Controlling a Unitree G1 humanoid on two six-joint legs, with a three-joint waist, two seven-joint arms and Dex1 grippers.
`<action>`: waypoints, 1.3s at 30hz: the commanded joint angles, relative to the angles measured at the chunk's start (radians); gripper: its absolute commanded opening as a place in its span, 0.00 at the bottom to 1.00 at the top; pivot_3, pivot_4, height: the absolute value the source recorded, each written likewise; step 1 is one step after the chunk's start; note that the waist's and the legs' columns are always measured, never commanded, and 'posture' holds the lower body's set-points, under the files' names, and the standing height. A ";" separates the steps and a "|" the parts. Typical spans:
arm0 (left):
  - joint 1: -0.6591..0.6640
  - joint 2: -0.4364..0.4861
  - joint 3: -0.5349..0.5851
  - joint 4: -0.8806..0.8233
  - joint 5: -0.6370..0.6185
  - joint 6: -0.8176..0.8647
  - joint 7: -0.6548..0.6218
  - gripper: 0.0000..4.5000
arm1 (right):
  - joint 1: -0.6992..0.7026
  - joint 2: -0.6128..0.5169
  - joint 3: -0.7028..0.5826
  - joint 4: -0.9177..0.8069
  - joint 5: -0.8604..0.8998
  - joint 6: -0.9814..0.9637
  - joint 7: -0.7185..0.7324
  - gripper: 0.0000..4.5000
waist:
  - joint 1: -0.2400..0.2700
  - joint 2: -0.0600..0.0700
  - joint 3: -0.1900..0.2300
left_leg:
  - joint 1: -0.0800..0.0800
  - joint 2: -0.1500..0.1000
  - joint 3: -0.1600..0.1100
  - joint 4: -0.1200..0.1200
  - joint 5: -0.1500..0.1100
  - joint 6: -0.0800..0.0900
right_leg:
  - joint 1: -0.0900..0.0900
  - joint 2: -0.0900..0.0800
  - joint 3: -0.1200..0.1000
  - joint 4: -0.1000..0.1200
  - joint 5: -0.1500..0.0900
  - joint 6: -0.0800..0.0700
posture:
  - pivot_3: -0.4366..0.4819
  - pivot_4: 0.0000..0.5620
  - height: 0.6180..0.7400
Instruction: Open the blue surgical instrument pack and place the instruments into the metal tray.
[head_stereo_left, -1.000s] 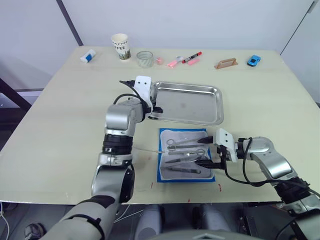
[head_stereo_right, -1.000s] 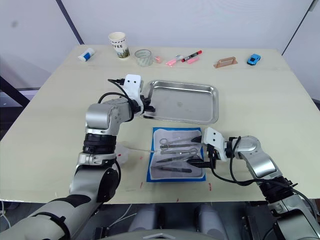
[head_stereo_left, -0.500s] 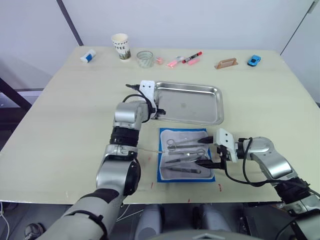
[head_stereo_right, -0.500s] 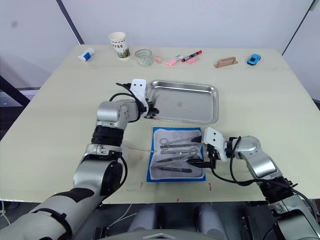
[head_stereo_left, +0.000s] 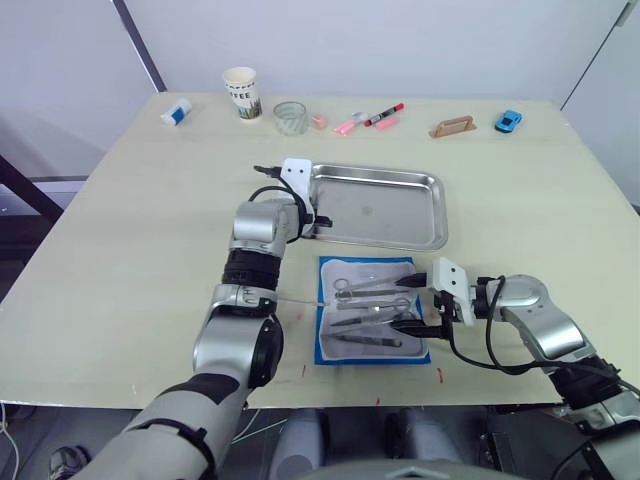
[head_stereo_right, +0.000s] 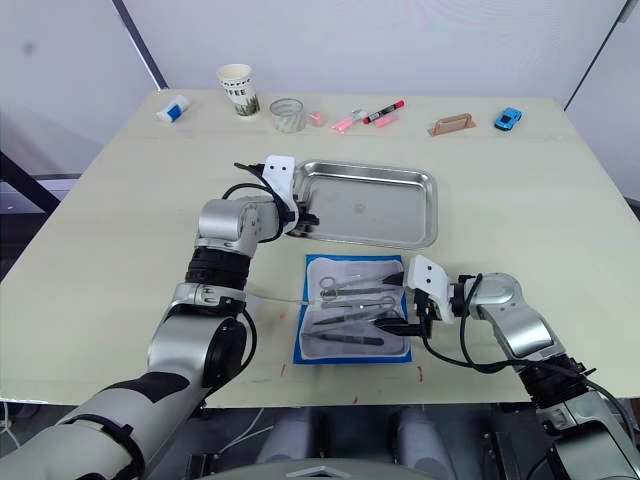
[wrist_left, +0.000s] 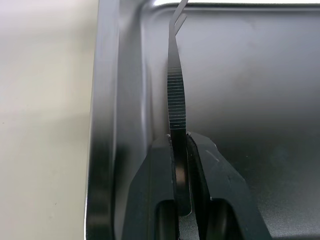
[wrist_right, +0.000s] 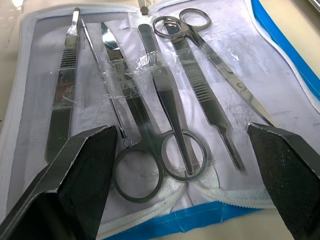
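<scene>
The blue surgical instrument pack (head_stereo_left: 323, 352) lies open on the table in front of the metal tray (head_stereo_left: 400, 210). Several instruments (wrist_right: 165, 100) rest on its pale lining: ring-handled scissors, forceps and slim handles. My right gripper (head_stereo_left: 415, 322) is open at the pack's right edge, its fingers (wrist_right: 75, 170) spread wide over the instruments. My left gripper (head_stereo_left: 318, 222) sits at the tray's left rim (wrist_left: 105, 100), shut on thin tweezers (wrist_left: 176, 95) whose tips point along the tray's inner wall.
Along the far edge stand a paper cup (head_stereo_left: 241, 93), a small glass (head_stereo_left: 289, 117), pink and red markers (head_stereo_left: 370, 120), a wooden handle (head_stereo_left: 452, 127), a blue toy car (head_stereo_left: 508, 121) and a white-blue tube (head_stereo_left: 176, 111).
My left gripper has moved down a little with the tweezers, staying at the tray's left rim. The right gripper has stayed open at the pack.
</scene>
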 joint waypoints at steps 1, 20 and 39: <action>-0.028 0.001 -0.005 -0.003 0.006 -0.021 0.000 0.01 | 0.045 -0.019 0.039 0.044 -0.035 0.051 0.010 1.00 | 0.000 0.000 0.000 | 0.000 0.000 0.000 0.000 0.000 0.000 | 0.000 0.000 0.000 0.000 0.000 0.000 | 0.48 0.27 1.00; -0.007 -0.006 -0.018 -0.090 0.004 0.013 0.008 0.40 | 0.037 -0.013 0.041 0.055 -0.037 0.047 0.012 1.00 | 0.000 0.000 0.000 | 0.000 0.000 0.000 0.000 0.000 0.000 | 0.000 0.000 0.000 0.000 0.000 0.000 | 0.48 0.27 1.00; 0.390 0.283 -0.053 -0.706 -0.323 -0.267 -0.717 0.40 | 0.046 -0.014 0.025 0.045 -0.031 0.044 0.008 1.00 | 0.001 0.001 0.000 | 0.000 0.000 0.000 0.000 0.000 -0.001 | 0.000 -0.001 0.000 0.000 0.000 0.000 | 0.48 0.27 1.00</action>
